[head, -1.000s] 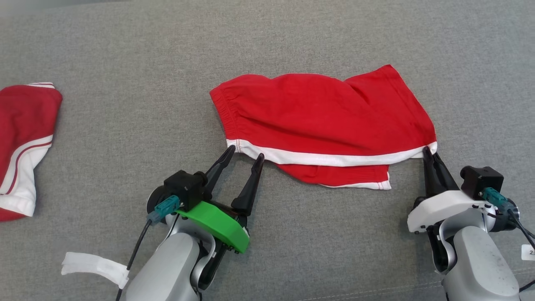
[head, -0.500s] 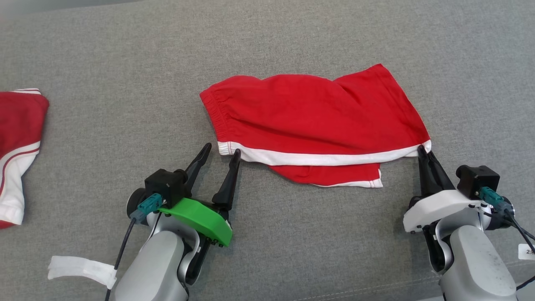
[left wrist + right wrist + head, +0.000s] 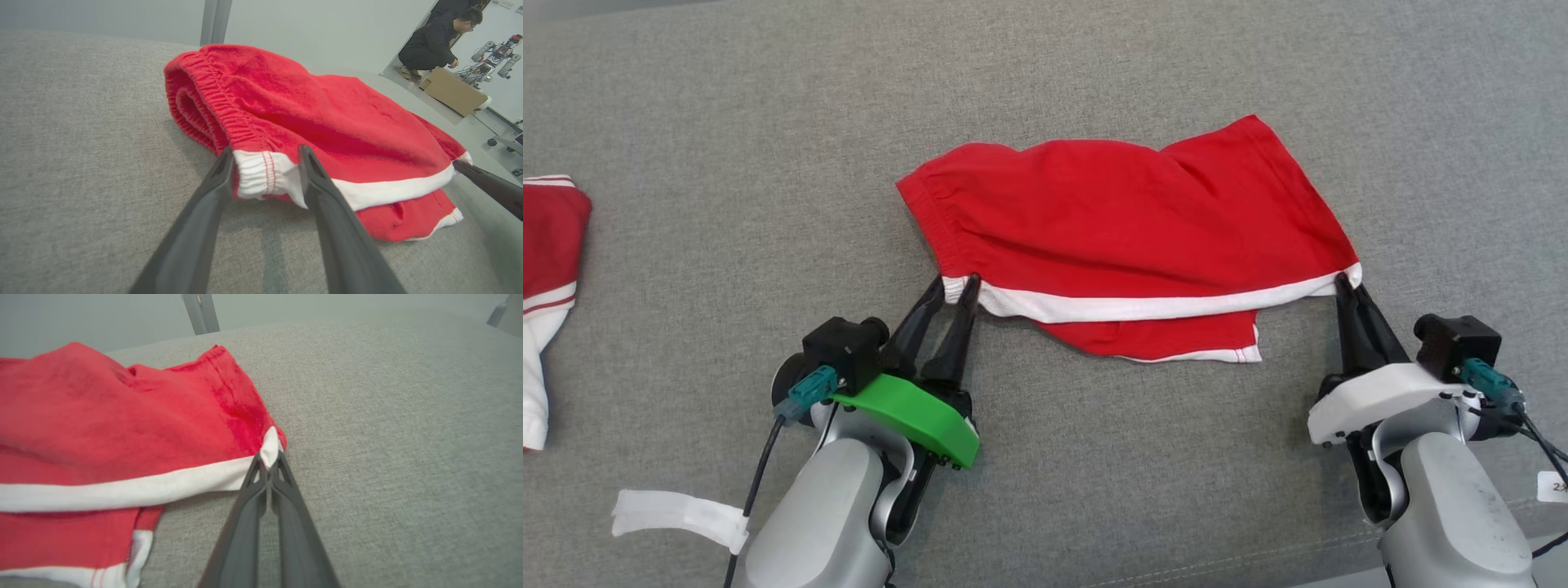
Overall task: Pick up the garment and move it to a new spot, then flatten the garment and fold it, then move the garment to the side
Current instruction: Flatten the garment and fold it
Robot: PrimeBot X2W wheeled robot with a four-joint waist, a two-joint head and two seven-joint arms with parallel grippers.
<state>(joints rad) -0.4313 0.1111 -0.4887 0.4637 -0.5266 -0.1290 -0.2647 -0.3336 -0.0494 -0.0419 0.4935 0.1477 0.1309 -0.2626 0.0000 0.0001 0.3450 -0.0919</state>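
Grey fabric [image 3: 1094, 90], garment [image 3: 1127, 220] within left end effector [image 3: 955, 283]

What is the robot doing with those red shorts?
The robot is working on the shorts, which lie on a grey surface. Its right gripper is pinched shut on one white-trimmed corner. Its left gripper has its fingers apart around the other near corner, by the waistband, not clamped yet. It looks ready to grab both corners and pull the shorts flat, though that part is a guess.
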